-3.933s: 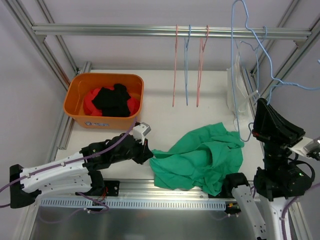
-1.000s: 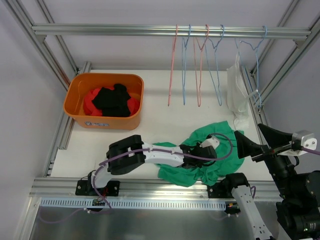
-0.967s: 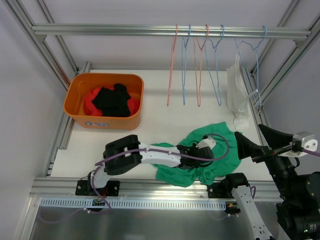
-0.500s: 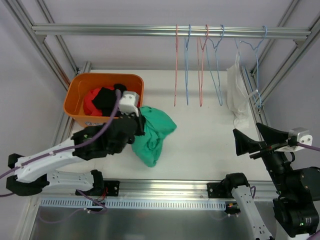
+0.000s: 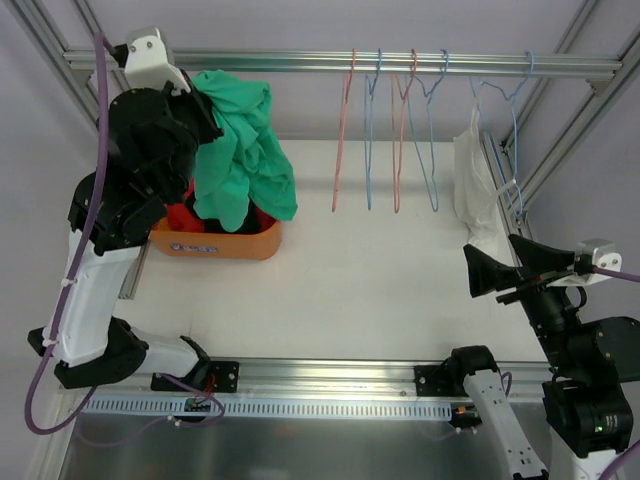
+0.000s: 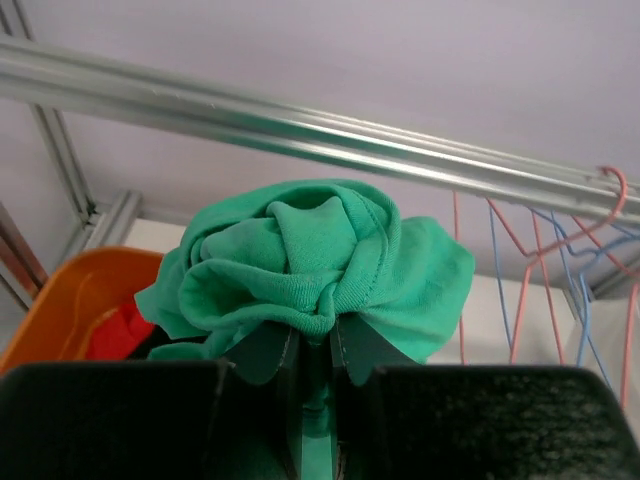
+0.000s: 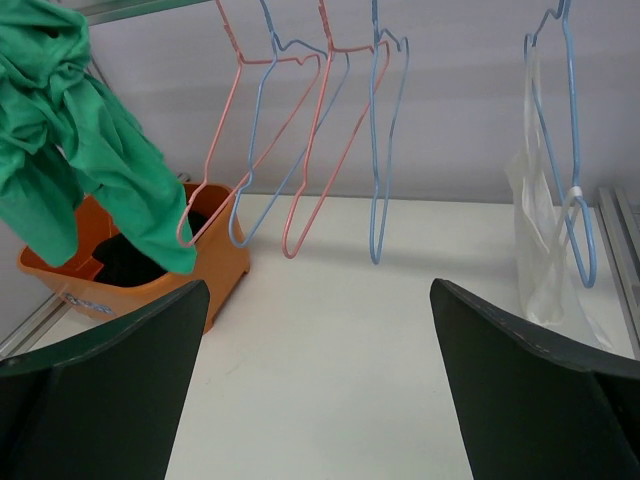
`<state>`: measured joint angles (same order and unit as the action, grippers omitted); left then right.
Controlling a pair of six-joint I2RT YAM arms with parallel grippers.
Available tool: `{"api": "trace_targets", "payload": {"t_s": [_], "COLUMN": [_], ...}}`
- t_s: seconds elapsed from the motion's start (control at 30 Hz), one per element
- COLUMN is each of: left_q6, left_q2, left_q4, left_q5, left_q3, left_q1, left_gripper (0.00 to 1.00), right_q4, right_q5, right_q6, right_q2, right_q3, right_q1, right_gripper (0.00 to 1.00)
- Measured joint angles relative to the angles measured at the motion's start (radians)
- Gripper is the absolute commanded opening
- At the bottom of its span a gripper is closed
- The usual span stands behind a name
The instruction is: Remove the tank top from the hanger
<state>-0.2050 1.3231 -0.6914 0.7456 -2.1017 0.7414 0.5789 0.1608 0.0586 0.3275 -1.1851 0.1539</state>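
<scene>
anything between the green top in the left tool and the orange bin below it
Nothing visible does. The green tank top hangs from the left tool over the orange bin, and the hangers hang well off to the side.

A white desk (image 5: 380, 290) framed by aluminium rails. At its far left corner stands an orange plastic bin (image 5: 240, 243) with red cloth (image 5: 180, 215) and black cloth (image 7: 130, 262) inside. Near the right edge, a white plastic bag (image 5: 475, 190) hangs from a blue hanger above the surface.
</scene>
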Motion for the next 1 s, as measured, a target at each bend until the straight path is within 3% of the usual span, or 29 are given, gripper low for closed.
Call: {"api": "trace_targets", "payload": {"t_s": [0.1,0.2,0.43,0.6,0.7,0.73,0.77,0.8,0.83,0.9,1.0], "left_q6": [0.024,-0.007,-0.186,-0.37,-0.433,-0.441,-0.447,-0.452,-0.461,-0.47,-0.468], "left_q2": [0.06,0.091,0.088,0.082,0.112,0.127,0.145,0.156,0.158,0.143,0.105], "left_q4": [-0.002,0.011,0.005,0.03,0.029,0.037,0.051,0.063,0.074,0.082,0.085], "left_q5": [-0.063,-0.164,-0.337,-0.356,-0.407,-0.424,-0.441,-0.457,-0.477,-0.511,-0.567], "left_q3": [-0.095,-0.074,0.28,0.593,0.67,0.67,0.67,0.672,0.681,0.696,0.695], "left_q1": [-0.125,-0.297,-0.582,-0.733,-0.818,-0.836,-0.855,-0.866,-0.868,-0.866,-0.865], "left_gripper": [0.0,0.0,0.0,0.0,0.0,0.09,0.24,0.41,0.71,0.98,0.99], "right_q4": [-0.002,-0.01,-0.016,-0.016,-0.012,-0.009,-0.003,0.007,0.019,0.056,0.111], "right_q5": [0.0,0.001,0.001,0.018,0.048,0.058,0.062,0.063,0.058,0.04,0.0], "right_q6": [-0.005,-0.006,-0.006,-0.006,-0.006,-0.005,-0.004,-0.001,0.004,0.017,0.044], "right_q2": [0.016,0.021,0.016,0.015,0.034,0.046,0.057,0.071,0.086,0.126,0.216], "right_q3": [0.004,0.015,0.053,0.075,0.076,0.076,0.076,0.076,0.073,0.053,-0.027], "right_q1": [0.0,0.0,0.0,0.0,0.0,0.0,0.0,0.0,0.0,0.0,0.0], "right_gripper": [1.0,1.0,1.0,0.99,0.99,0.99,0.99,0.99,0.99,0.99,0.99]}}
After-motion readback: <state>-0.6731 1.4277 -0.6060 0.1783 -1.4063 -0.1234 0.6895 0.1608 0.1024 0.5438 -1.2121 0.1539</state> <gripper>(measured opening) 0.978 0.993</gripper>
